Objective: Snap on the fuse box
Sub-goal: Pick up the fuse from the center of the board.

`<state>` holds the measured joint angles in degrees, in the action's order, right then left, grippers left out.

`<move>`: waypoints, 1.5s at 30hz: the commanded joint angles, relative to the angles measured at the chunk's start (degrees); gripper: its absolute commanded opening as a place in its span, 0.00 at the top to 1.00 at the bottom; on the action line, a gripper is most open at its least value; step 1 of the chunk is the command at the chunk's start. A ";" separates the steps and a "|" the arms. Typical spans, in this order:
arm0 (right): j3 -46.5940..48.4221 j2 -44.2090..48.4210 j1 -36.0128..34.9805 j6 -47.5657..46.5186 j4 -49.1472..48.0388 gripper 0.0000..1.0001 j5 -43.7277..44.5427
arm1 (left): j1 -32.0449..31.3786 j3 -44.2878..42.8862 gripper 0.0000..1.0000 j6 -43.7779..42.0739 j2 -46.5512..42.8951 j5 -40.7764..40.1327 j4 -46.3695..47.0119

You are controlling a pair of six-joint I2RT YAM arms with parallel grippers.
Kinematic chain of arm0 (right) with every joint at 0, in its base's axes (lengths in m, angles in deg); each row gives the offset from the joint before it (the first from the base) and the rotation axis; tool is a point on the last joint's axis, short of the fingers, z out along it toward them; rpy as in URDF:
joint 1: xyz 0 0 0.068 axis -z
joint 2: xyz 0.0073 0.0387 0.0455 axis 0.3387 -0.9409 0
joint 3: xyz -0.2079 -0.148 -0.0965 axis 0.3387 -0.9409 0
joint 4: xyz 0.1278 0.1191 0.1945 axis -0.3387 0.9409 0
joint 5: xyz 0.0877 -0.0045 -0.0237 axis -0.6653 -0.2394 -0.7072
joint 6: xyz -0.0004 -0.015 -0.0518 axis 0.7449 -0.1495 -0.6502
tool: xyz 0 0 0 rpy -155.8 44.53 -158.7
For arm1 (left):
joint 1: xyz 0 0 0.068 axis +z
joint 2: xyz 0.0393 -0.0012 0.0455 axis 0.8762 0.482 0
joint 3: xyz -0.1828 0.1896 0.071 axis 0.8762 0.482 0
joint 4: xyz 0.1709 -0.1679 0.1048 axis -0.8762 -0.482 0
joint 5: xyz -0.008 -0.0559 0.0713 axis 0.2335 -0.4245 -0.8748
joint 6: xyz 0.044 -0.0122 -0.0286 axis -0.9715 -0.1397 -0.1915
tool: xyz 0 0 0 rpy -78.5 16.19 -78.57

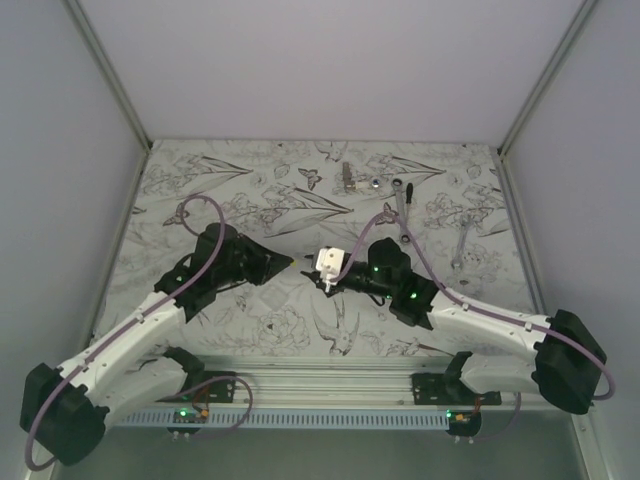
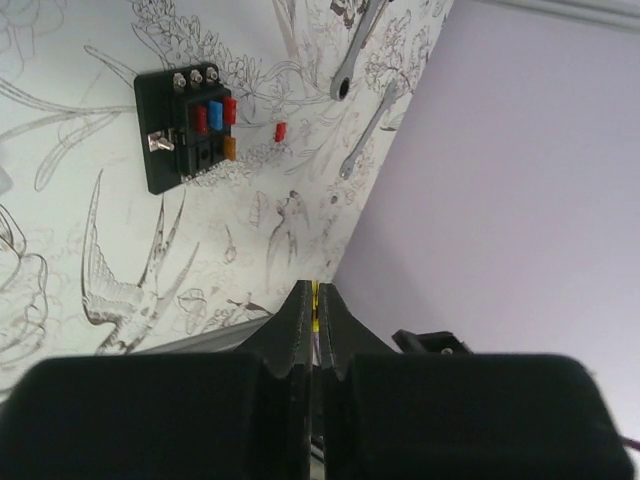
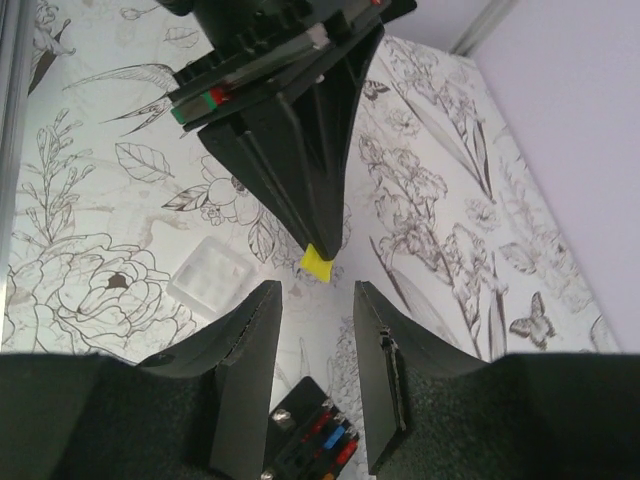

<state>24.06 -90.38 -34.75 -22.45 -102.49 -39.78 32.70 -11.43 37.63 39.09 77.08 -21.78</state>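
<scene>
– Two arms showed from above, and you had their ends nearly nose to nose at mid-bench: your left tool narrowed to a point, your right tool just beside it. What was the left one holding?

– From the left wrist, its fingers were pressed together on a sliver of yellow fuse. Past them the fuse box lay flat on the flower-printed bench, well apart from that tool. A loose red fuse lay just beside it, with two silver wrenches farther off.

– And your right?

– From the right wrist, its fingers stood apart with nothing gripped. The box showed between them at the bottom edge, and I could not tell whether they touched it. A clear square cover lay near.

– How would the box handle?

– I judged it light, stiff and hard. It was square, matte black moulded plastic, with screw heads and red, blue and orange fuses standing proud. You would want its plain side walls. Smooth plastic might skid on the sheet, and squeezing the fuses could unseat them.
</scene>
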 commanded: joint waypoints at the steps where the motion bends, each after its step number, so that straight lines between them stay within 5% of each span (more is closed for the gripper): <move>1: 0.39 1.32 -2.32 -9.86 -1.89 0.59 -0.25 | 0.19 -0.75 1.00 8.57 -1.27 -0.04 -3.61; 27: -0.73 -2.33 -5.39 -15.83 -6.18 0.64 5.26 | -3.31 -1.46 1.00 14.18 -4.23 1.49 -3.70; 45: -1.80 -3.60 -5.66 -16.01 -7.57 0.88 7.42 | -3.59 -1.13 1.00 15.11 -5.13 1.12 -3.70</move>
<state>22.56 -93.83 -39.75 -37.70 -108.09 -33.20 29.64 -11.60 50.26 34.85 77.39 -24.27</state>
